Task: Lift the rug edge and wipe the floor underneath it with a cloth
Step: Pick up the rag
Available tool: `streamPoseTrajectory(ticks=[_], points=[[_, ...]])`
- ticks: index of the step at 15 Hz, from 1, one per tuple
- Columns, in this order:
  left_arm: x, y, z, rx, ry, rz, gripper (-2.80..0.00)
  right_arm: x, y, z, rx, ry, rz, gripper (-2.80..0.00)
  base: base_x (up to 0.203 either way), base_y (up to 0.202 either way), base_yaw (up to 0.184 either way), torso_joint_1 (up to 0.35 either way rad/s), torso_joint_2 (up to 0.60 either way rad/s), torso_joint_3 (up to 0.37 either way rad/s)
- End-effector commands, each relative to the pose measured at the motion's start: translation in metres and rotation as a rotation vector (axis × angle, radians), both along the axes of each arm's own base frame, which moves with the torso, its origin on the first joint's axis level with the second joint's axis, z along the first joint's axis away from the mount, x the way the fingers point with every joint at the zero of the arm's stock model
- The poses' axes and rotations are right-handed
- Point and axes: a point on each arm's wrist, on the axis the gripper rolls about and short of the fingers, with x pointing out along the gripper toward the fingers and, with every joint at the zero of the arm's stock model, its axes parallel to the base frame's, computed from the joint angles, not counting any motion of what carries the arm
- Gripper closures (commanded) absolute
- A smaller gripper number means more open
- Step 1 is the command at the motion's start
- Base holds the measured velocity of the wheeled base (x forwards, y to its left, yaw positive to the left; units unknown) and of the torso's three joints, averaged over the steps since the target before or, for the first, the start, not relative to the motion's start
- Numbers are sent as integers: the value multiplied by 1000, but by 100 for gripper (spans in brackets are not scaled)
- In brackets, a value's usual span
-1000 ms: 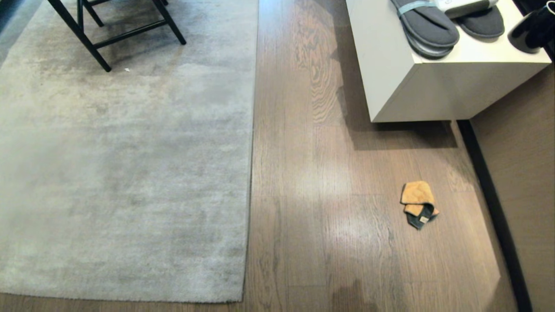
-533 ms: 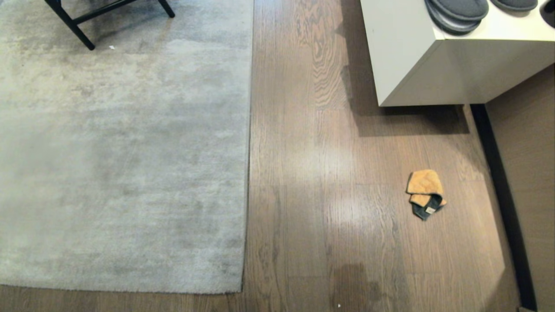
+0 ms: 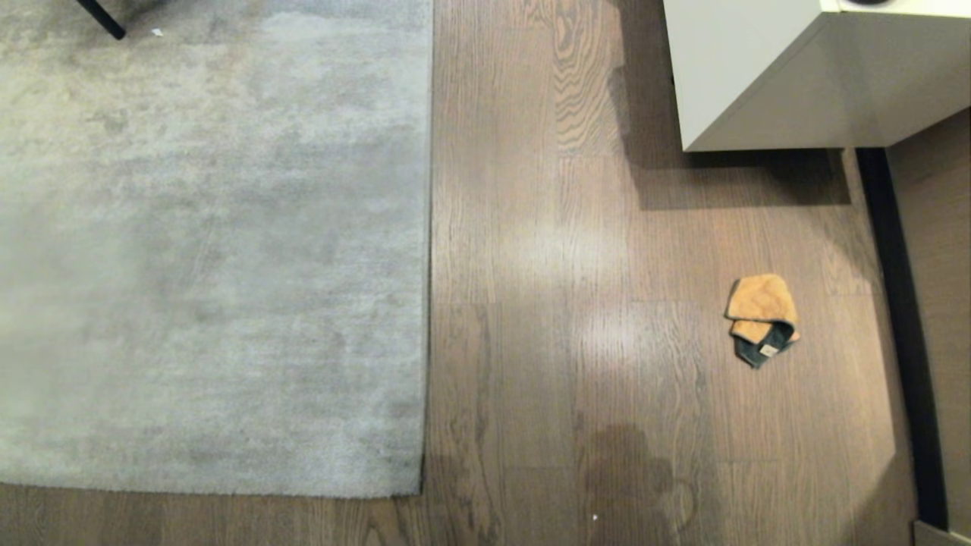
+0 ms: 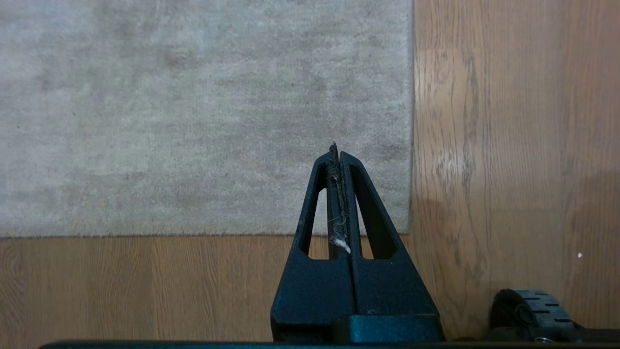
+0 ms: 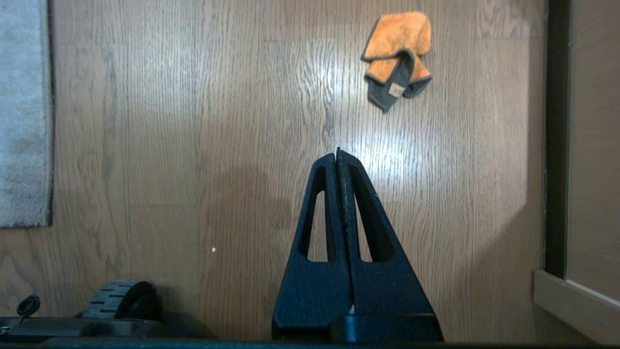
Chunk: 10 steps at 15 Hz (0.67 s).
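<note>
Brown wood-grain floor [image 3: 576, 318] fills most of the scene, lit patches in the middle. Nearest to me, my left gripper [image 4: 336, 148] hangs clenched, holding nothing, a bit of white lint stuck between its fingers [image 4: 323, 194], tip over the near corner of the rug. My right gripper [image 5: 337, 152] hangs clenched too, empty, over bare planks. Base wheel [image 5: 118, 300] visible low beside it. Neither arm shows in the head view. Rug edge [image 3: 427, 250] runs straight away from me on my left side, lying flat on the floor, corner at the near end. Cloth [image 3: 762, 318] lies crumpled on the planks on my right, orange-tan with dark trim and a small tag, well apart from the rug and from both grippers, near a dark baseboard strip [image 3: 903, 341]. Further off, a white cabinet [image 3: 774, 83] at far right, and a black chair leg [image 3: 102, 21] on the rug at far left.
</note>
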Motion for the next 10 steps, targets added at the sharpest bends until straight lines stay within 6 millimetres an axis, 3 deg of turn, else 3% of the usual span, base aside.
streamPoseTrajectory(ticks=[1, 10], points=[[0, 0, 0, 0, 0, 0, 0, 0, 0, 0, 0, -1, 0, 0, 0, 0, 0, 6, -2, -205], [0, 0, 0, 0, 2, 0, 0, 0, 0, 0, 0, 1, 1, 0, 0, 0, 0, 0, 2, -196]])
